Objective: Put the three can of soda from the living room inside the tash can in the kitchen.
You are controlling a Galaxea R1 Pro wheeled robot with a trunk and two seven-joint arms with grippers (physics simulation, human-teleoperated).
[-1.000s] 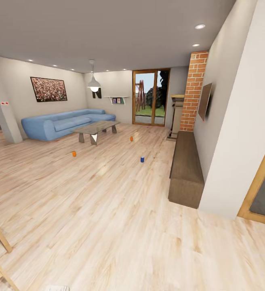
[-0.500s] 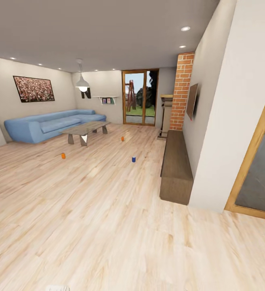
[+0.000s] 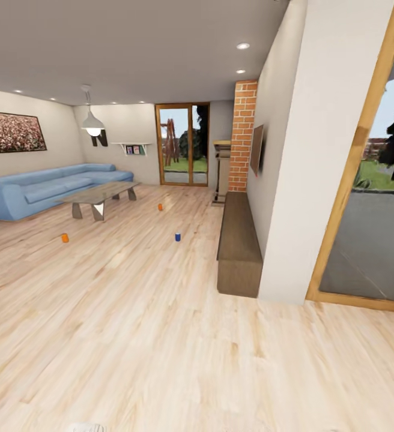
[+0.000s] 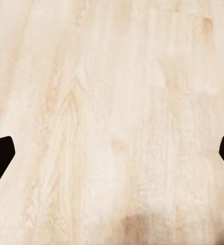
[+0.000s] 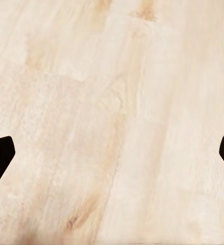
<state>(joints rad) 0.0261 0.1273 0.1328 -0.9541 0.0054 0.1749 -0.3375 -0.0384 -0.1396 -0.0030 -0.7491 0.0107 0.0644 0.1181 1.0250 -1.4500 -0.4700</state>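
Note:
Three cans of soda stand upright on the light wood floor of the living room, far ahead of me. One orange can (image 3: 65,238) is at the left, a second orange can (image 3: 160,207) stands farther back near the coffee table, and a dark blue can (image 3: 178,237) is nearer the bench. The trash can is out of view. My left gripper (image 4: 112,153) points down at bare planks with its fingers wide apart and nothing between them. The right gripper (image 5: 112,153) does the same, open over the floor.
A blue sofa (image 3: 35,191) and a glass-topped coffee table (image 3: 98,195) stand at the left. A long dark wooden bench (image 3: 238,243) runs along the right wall under a TV (image 3: 257,150), before a brick chimney (image 3: 242,135). A wall corner (image 3: 293,198) and a glass door (image 3: 365,240) are close on the right.
The whole head view has swung to the right: sofa, table and cans slid left in the picture, and the glass door at the right has come into view. The cans themselves have not moved.

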